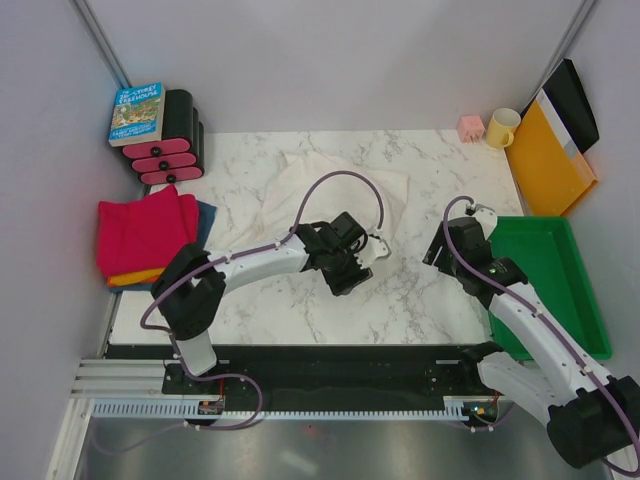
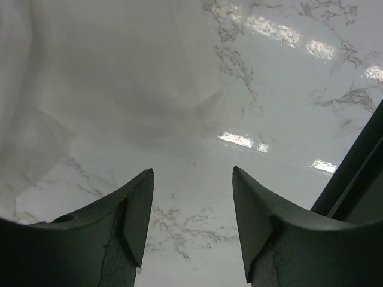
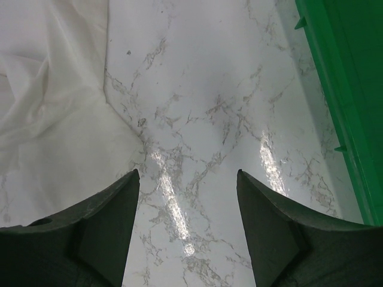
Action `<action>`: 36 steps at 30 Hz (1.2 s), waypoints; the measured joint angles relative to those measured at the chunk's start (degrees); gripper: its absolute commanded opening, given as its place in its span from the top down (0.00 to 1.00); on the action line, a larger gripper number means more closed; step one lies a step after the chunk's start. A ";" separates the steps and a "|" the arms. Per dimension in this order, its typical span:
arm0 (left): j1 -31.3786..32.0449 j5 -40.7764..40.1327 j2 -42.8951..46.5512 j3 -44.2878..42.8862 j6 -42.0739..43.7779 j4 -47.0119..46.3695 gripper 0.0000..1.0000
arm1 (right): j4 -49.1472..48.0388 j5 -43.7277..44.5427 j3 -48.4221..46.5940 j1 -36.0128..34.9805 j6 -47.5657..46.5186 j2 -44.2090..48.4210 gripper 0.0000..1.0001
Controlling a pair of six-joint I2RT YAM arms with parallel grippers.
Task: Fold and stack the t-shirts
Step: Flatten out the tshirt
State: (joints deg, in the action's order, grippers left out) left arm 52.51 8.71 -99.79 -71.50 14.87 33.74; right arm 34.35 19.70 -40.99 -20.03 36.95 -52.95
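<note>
One cream-white shirt, three folded tees — left end effector, right end effector both apart.

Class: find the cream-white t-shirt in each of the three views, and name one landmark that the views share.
Top external: cream-white t-shirt lies centre back on the marble tabletop.
Left wrist: upper left.
Right wrist: left side.
Shared landmark: the marble tabletop beneath it.

Bright, even light; glare streaks on marble table; sharp.
</note>
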 measured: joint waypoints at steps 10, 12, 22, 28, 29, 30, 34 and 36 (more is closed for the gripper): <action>0.72 0.46 -5.79 -1.51 -0.04 -4.76 0.37 | 0.50 1.86 -1.92 0.00 2.16 -0.76 0.27; 0.76 0.70 -6.86 -2.38 -0.07 -5.35 0.37 | 0.59 2.10 -1.92 -0.02 2.54 -0.81 0.27; 1.99 2.49 -8.94 -1.88 -1.22 -6.82 0.37 | 0.26 2.67 -1.92 -0.02 2.95 -2.82 0.27; 2.62 3.74 -9.14 0.33 -2.25 -7.34 0.39 | -0.55 2.64 -1.92 0.00 2.95 -4.09 0.27; 2.69 3.80 -9.14 0.37 -2.38 -7.56 0.39 | -0.63 2.64 -1.92 0.00 2.95 -4.22 0.27; 2.71 3.82 -9.14 0.48 -2.45 -7.78 0.39 | -0.72 2.62 -1.92 0.00 2.93 -4.35 0.27; 2.84 3.85 -9.14 0.68 -2.64 -8.55 0.45 | -1.14 2.60 -1.92 -0.02 2.93 -4.44 0.27; 2.86 3.85 -9.25 0.68 -2.67 -8.79 0.53 | -1.25 2.58 -1.92 0.00 2.93 -4.44 0.27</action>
State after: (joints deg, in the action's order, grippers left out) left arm 55.37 12.56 -109.03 -70.83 12.21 24.95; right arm 33.10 22.28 -42.92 -20.03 39.88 -57.39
